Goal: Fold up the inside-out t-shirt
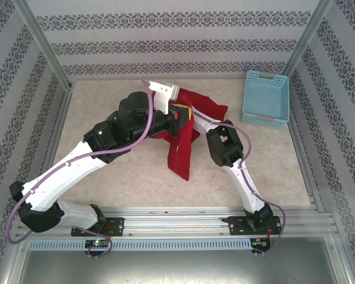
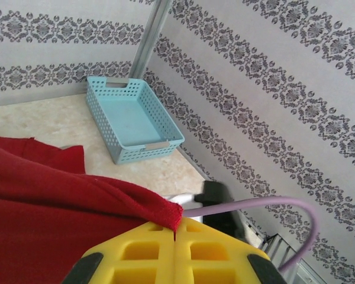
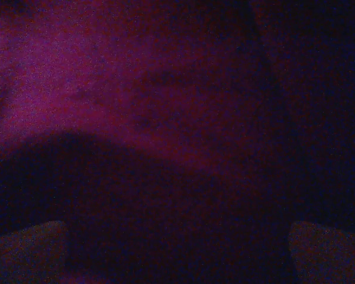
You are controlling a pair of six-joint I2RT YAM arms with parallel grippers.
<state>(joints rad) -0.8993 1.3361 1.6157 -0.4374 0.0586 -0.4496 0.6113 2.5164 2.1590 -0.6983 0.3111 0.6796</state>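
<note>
T-shirt (image 1: 180, 151) bunched at centre of overhead frame, unfolded. Left gripper (image 2: 174, 239) pinched shut on its edge; right gripper (image 3: 177, 254) spread wide, buried in cloth. Likely step: spreading it flat; next, right needs fresh hold.

The desk (image 1: 136, 183) has a pale beige, marbled top, evenly lit with only soft shadows. Three walls enclose it: the back wall (image 1: 177, 35) across the top of the frame, the left wall (image 1: 12, 118) and the right wall (image 1: 343, 118), all white with horizontal bands of grey damask pattern. Slim metal posts stand at the upper left (image 1: 44, 44) and upper right (image 1: 307, 35) corners. Along the lower part of the frame runs an aluminium rail (image 1: 177, 216), then a perforated strip (image 1: 165, 244), and below that a dull metal sheet (image 1: 177, 266).
</note>
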